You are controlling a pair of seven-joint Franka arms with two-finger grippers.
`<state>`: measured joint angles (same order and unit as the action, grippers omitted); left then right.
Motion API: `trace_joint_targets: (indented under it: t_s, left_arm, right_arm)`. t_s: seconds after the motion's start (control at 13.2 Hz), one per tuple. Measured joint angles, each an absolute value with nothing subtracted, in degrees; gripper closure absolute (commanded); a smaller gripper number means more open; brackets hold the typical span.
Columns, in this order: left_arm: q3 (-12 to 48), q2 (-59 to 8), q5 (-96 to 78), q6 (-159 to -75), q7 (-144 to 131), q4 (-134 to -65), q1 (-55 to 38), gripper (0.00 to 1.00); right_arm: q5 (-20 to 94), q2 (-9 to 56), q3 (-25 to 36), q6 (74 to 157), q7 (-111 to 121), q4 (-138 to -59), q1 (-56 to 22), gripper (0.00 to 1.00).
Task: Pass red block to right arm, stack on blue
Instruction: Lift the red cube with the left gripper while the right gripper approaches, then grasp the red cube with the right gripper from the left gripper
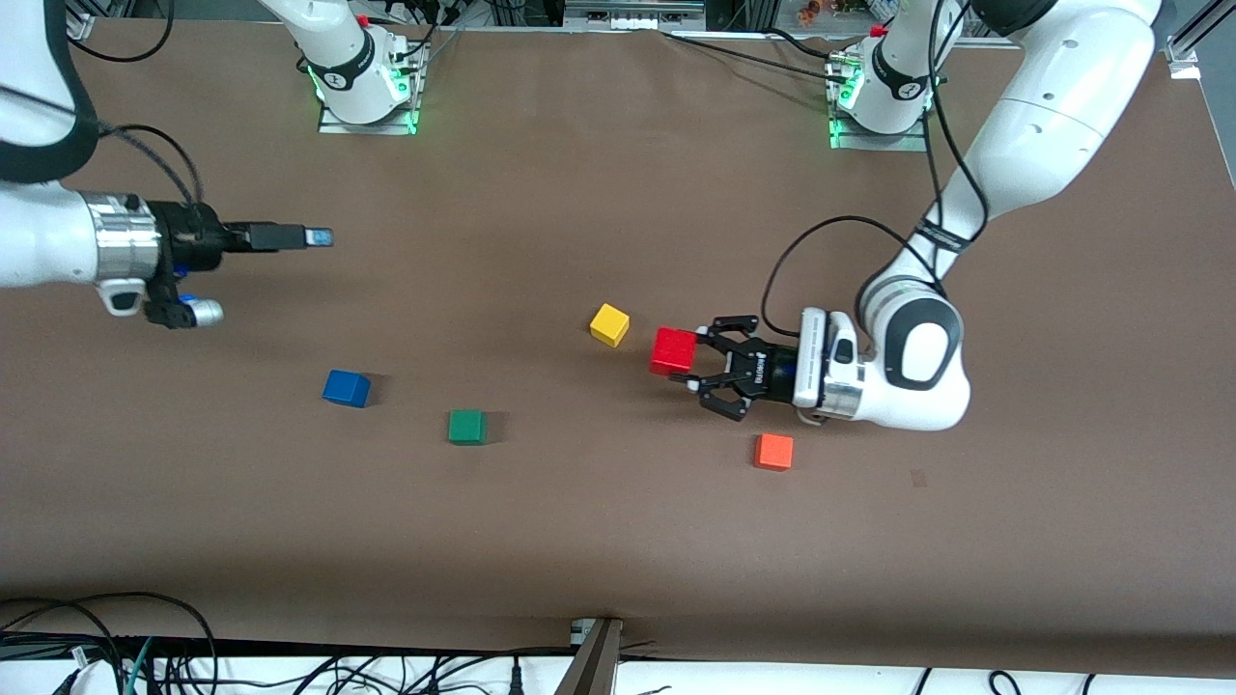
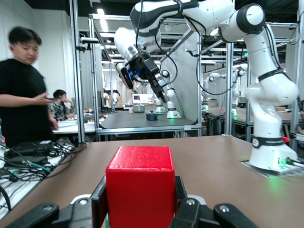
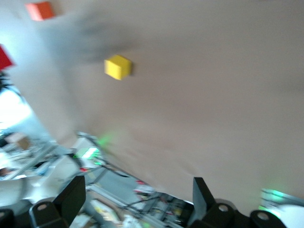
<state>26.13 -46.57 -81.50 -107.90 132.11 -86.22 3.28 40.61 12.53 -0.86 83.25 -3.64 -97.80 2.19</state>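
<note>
My left gripper (image 1: 688, 359) is shut on the red block (image 1: 674, 350) and holds it sideways over the middle of the table, beside the yellow cube. In the left wrist view the red block (image 2: 140, 185) sits clamped between the two pads (image 2: 99, 202). The blue cube (image 1: 346, 388) lies on the table toward the right arm's end. My right gripper (image 1: 319, 236) hangs tilted down above the table at that end, over a spot farther from the front camera than the blue cube. Its fingers (image 3: 71, 197) stand wide apart and empty. It also shows in the left wrist view (image 2: 142, 71).
A yellow cube (image 1: 609, 324) lies close to the red block. A green cube (image 1: 466, 426) lies beside the blue one toward the middle. An orange cube (image 1: 773, 451) lies under the left wrist, nearer the front camera. Both arm bases stand at the table's back edge.
</note>
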Motion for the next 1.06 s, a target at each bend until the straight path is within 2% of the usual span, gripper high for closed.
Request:
trace_joint_targets:
  t_s: [0.46, 0.84, 1.06]
  left_arm:
    - [26.3, -46.7, -98.9, -114.7, 137.3, -85.8, -6.4, 1.00]
    - [26.3, -46.8, -109.5, -120.7, 137.8, -84.4, -14.1, 1.00]
    - [26.4, -46.8, -114.9, -125.6, 137.8, -82.2, -19.2, 1.00]
  right_arm:
    - [64.9, 15.8, -1.4, 86.5, -1.4, -100.0, 1.9, 0.00]
    - [75.7, 17.1, -4.9, 94.2, 12.8, -105.3, 0.5, 0.00]
    - [76.7, 17.2, -6.4, 95.5, 21.9, -107.5, 0.1, 0.00]
